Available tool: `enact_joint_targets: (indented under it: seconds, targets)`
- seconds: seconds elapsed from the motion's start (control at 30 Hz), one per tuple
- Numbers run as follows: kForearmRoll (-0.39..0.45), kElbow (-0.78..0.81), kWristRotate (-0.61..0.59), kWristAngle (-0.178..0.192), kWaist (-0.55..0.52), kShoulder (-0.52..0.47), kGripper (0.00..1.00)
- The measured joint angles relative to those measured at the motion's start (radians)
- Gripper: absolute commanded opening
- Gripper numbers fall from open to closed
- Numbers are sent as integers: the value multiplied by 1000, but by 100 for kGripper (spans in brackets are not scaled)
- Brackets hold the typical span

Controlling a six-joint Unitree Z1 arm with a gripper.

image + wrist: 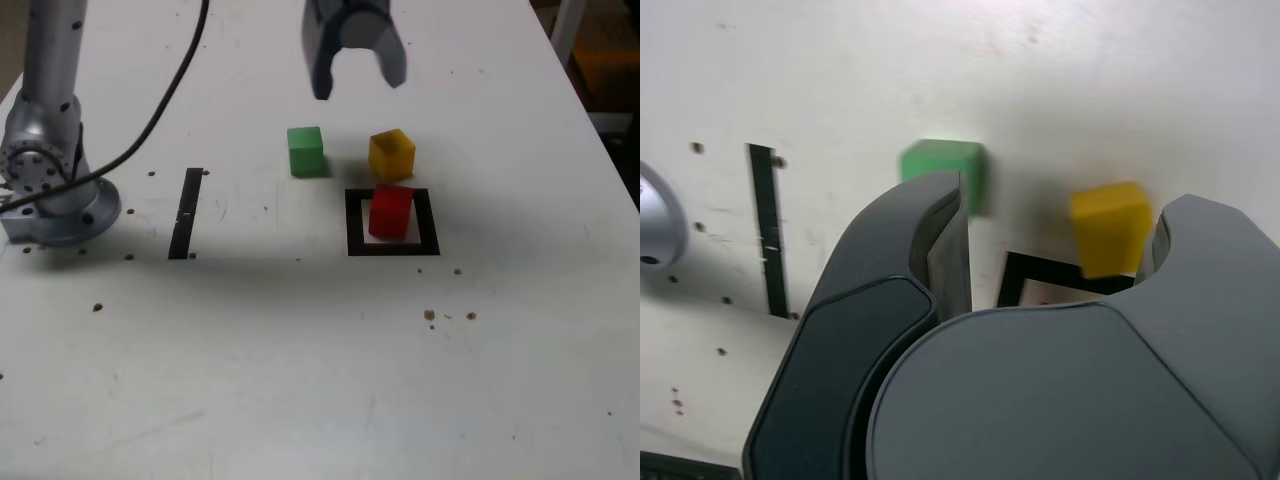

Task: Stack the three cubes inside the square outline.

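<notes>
Red cube (390, 211), black-bordered square outline (355, 222)

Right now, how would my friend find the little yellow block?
Find the black-bordered square outline on the white table; a red cube sits inside it. Just behind its far edge stands the small yellow cube. The green cube stands apart on the exterior view's left.

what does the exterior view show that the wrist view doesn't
Only the exterior view shows the red cube standing inside the square outline, and the arm's base. Only the wrist view shows the open claw close up, its body hiding most of the outline. Both show the green cube, the yellow cube, the black strip and the white table.
</notes>
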Motion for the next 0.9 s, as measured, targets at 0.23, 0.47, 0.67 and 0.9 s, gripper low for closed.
enact_joint_targets:
  seconds: [0.23,0.47,0.67,0.9]
  targets:
    - [9,-68,-15,-18,-18,74,71]
    - [9,-75,-28,-38,-20,134,71]
    - [9,-72,-29,-57,-20,164,71]
    - [9,-87,-29,-71,-20,202,71]
